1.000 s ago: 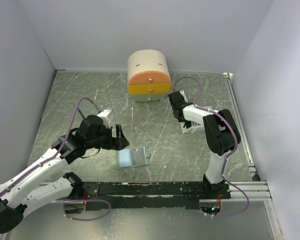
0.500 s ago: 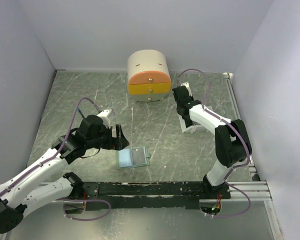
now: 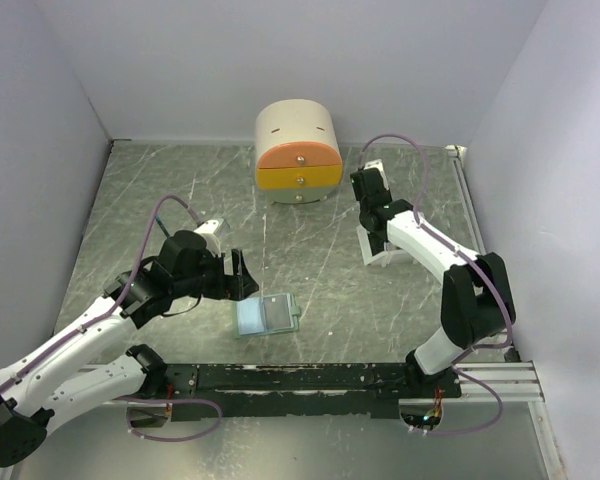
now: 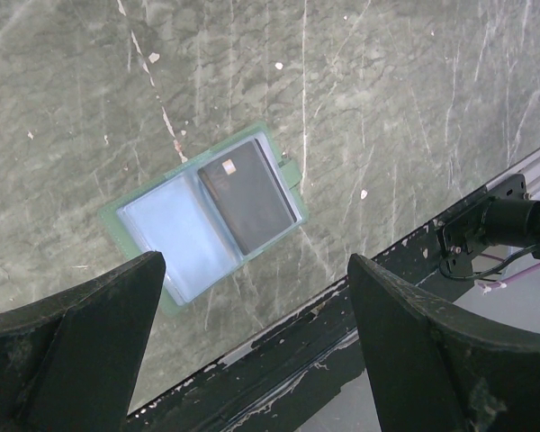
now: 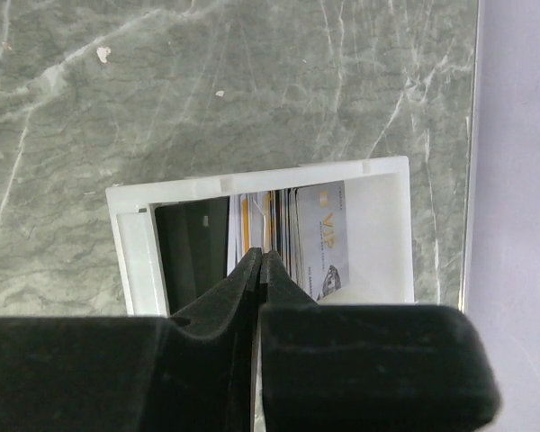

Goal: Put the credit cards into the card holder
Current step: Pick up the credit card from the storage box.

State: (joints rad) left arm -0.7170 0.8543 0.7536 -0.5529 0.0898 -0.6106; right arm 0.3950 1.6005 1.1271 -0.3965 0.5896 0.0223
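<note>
The card holder (image 4: 207, 216) lies open and flat on the grey-green marbled table (image 4: 387, 108), a little left of centre in the left wrist view. Its 2 pale blue pockets face up. The right pocket holds 1 dark card (image 4: 247, 193) with a small pale mark at its upper corner; the left pocket shows plain pale blue film. The left gripper (image 4: 256, 265) hangs above it with its claw spread wide and nothing between the fingers.

In the right wrist view a white tray (image 5: 252, 184) sits at centre frame, with the credit cards (image 5: 306, 238) packed on edge inside it. A grey card printed "VIP" is on the right, a dark one (image 5: 191, 256) on the left, and orange-edged ones lie between. The right gripper (image 5: 261, 256) is over that stack with its claw closed, tips pressed together. I cannot tell whether a card edge is caught there.

Only the top view shows the round cream drawer box (image 3: 298, 150) at upper centre, its orange and yellow drawers shut. There the right arm covers most of the tray, so its cards do not show, and the holder appears only as a small patch at lower centre. Only the left wrist view shows the black rail (image 4: 342, 342) at the table edge up close.
</note>
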